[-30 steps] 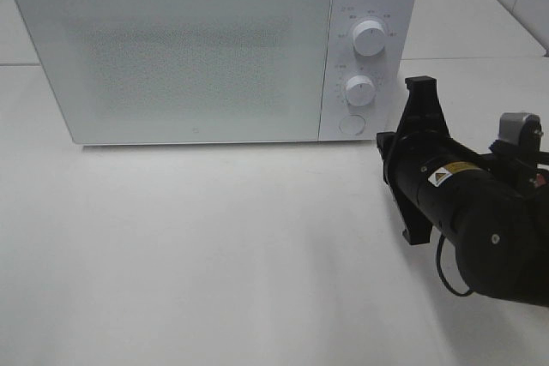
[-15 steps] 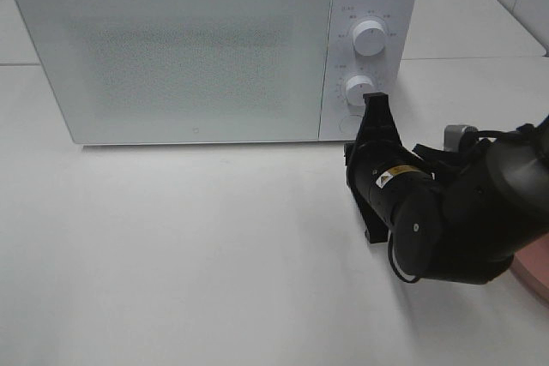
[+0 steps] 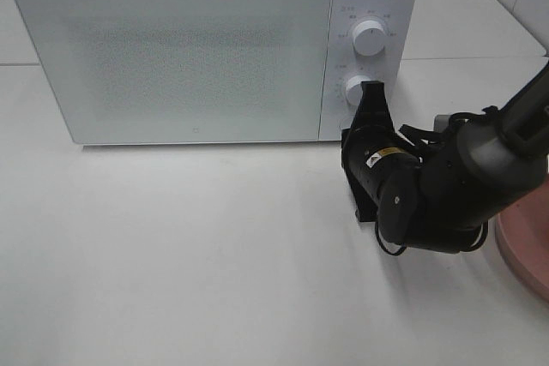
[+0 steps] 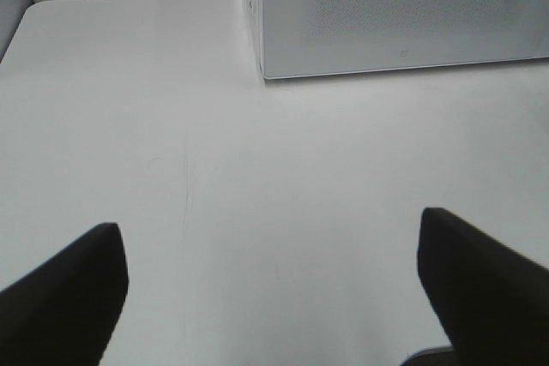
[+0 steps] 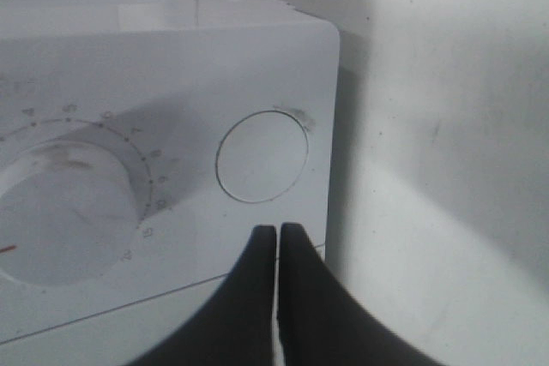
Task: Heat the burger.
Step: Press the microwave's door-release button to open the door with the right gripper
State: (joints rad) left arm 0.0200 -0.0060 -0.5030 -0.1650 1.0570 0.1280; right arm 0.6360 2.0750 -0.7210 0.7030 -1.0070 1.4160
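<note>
The burger is out of view. The white microwave point(image 3: 171, 49) stands at the back of the table with its door closed. My right gripper point(image 3: 374, 88) is shut with nothing in it and points at the control panel, beside the lower dial point(image 3: 357, 89). In the right wrist view its tips point(image 5: 277, 231) sit just short of the round door button point(image 5: 262, 156), with the dial point(image 5: 64, 212) beside it. My left gripper point(image 4: 274, 289) is open over bare table, facing the microwave's lower corner point(image 4: 266, 70). It holds nothing.
The rim of a pink plate point(image 3: 527, 237) shows at the table's right edge, behind the right arm. The upper dial point(image 3: 370, 38) sits above the lower one. White tabletop point(image 3: 189, 246) stretches in front of the microwave.
The right arm has swung left and forward to the microwave's control panel, with its shut tips now near the round button. The pink plate has come into view behind it. The left gripper is unchanged.
</note>
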